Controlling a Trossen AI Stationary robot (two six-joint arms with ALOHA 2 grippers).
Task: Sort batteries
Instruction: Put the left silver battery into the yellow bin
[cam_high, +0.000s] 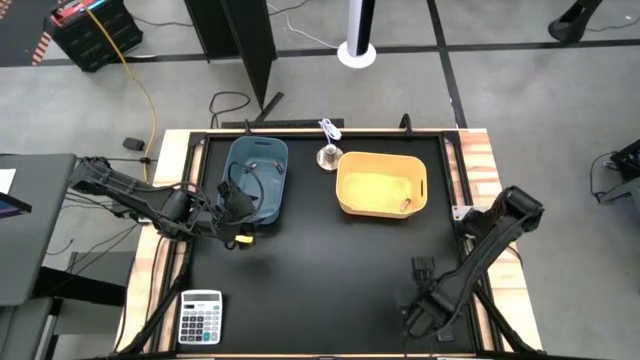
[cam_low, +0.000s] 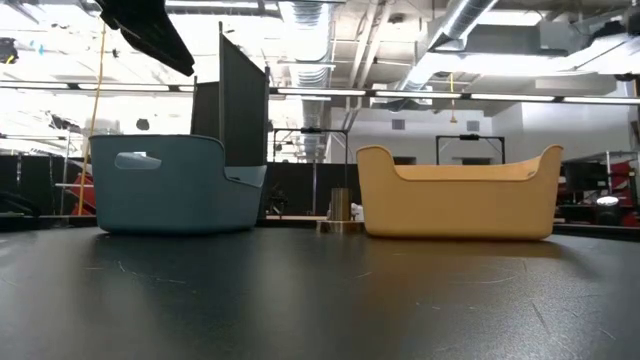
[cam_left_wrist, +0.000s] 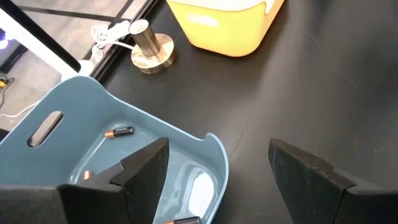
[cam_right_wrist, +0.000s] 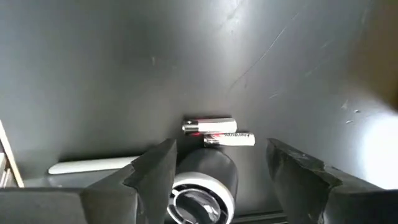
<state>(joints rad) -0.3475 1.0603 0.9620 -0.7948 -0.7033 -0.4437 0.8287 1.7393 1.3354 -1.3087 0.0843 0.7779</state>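
Observation:
In the left wrist view, dark batteries with orange ends lie on the floor of the blue bin (cam_left_wrist: 93, 143): one (cam_left_wrist: 118, 132) near its middle and another (cam_left_wrist: 183, 219) at the near wall. My left gripper (cam_left_wrist: 217, 168) hangs open above that bin's near end (cam_high: 237, 205). Two white batteries (cam_right_wrist: 208, 126) (cam_right_wrist: 229, 139) lie side by side on the black table, just ahead of my open right gripper (cam_right_wrist: 221, 158), which is low near the table's near right corner (cam_high: 420, 305). A black gadget with a round dial (cam_right_wrist: 202, 180) sits between its fingers.
The yellow bin (cam_high: 380, 183) stands right of the blue bin (cam_high: 255, 175), with a small metal cylinder on a round base (cam_high: 328, 155) between them at the far edge. A calculator (cam_high: 200, 318) lies at the near left corner. A white stick (cam_right_wrist: 93, 166) lies beside the gadget.

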